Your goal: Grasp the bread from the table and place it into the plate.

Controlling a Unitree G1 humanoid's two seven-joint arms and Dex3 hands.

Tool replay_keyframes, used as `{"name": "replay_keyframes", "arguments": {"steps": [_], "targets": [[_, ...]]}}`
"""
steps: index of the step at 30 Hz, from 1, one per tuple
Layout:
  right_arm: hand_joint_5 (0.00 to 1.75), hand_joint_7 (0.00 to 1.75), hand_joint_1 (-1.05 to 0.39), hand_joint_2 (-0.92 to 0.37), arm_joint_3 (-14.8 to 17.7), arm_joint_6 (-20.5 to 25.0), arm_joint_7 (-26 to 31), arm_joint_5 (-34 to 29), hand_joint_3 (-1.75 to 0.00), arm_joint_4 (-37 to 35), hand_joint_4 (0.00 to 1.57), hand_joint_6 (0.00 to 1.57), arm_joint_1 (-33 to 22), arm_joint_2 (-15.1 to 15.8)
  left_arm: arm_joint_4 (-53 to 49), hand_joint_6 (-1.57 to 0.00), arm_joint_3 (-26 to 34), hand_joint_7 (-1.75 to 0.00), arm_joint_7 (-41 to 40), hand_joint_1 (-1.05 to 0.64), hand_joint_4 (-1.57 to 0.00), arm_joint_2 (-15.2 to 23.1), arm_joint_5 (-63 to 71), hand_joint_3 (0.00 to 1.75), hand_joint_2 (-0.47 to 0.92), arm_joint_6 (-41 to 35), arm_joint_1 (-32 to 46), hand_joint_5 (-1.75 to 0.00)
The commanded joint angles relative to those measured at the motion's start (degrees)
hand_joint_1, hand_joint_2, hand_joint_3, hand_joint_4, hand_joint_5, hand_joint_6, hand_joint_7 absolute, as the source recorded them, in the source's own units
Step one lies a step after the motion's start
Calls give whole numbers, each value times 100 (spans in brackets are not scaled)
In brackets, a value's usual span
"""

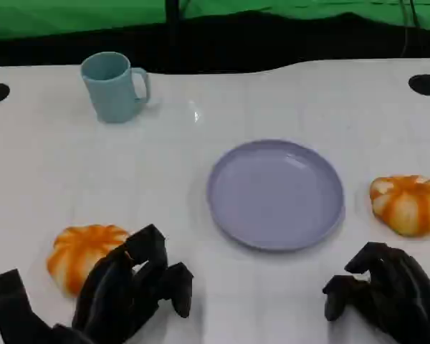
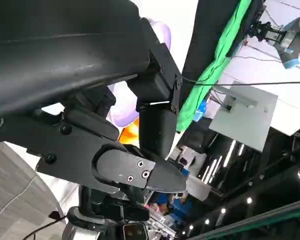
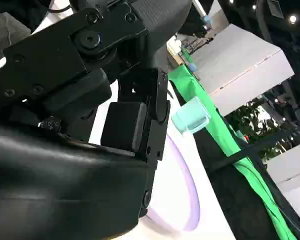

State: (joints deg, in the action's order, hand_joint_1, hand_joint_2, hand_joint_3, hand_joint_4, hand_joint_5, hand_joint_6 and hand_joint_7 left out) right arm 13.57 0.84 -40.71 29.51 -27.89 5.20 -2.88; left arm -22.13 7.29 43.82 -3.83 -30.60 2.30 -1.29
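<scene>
Two orange-and-cream breads lie on the white table: one at the near left [image 1: 79, 254], one at the right [image 1: 408, 204]. The lavender plate [image 1: 276, 193] sits empty between them. My left hand [image 1: 132, 290] hangs just right of the left bread, its fingers apart and overlapping the bread's near edge, holding nothing. My right hand [image 1: 387, 294] hangs in the air near the front edge, below the right bread and apart from it, fingers loosely bent and holding nothing. In the left wrist view a sliver of orange bread [image 2: 130, 132] and the plate [image 2: 160, 35] show past my fingers.
A light blue mug [image 1: 115, 86] stands at the far left, handle to the right; the right wrist view shows the mug [image 3: 190, 117] beyond the plate rim [image 3: 182, 190]. Black round holes mark the table's far corners [image 1: 424, 84]. A green backdrop lies behind the table.
</scene>
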Motion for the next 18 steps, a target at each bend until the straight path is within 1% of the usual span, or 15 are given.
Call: {"name": "replay_keyframes", "arguments": {"steps": [1,5,6,12,16,18], "targets": [[80,30,-105,-77,17,1,-14,39,0,3,151,157,75,58,-6,-73,29,-172,42,-73,-96,59,8,12,92,2,5,-175],[80,30,-104,-77,7,16,-5,37,0,44,151,157,59,53,13,-74,42,-169,48,-73,-96,66,-33,10,92,-94,9,-175],[80,30,-104,-77,11,39,-8,49,0,41,151,157,64,56,-1,-74,37,-169,56,-73,-96,56,3,10,92,-8,12,-175],[79,30,-104,-77,12,44,-15,38,0,20,151,157,79,69,-46,-72,32,-172,114,-73,-95,82,19,14,92,25,-23,-175],[80,31,-105,-77,6,12,37,8,0,42,152,157,71,53,22,-75,44,-168,13,-74,-96,68,14,10,92,-105,-5,-175],[80,32,-105,-78,2,1,6,7,0,42,152,157,71,62,-12,-75,50,-168,103,-73,-96,73,8,10,92,-64,-16,-175]]}}
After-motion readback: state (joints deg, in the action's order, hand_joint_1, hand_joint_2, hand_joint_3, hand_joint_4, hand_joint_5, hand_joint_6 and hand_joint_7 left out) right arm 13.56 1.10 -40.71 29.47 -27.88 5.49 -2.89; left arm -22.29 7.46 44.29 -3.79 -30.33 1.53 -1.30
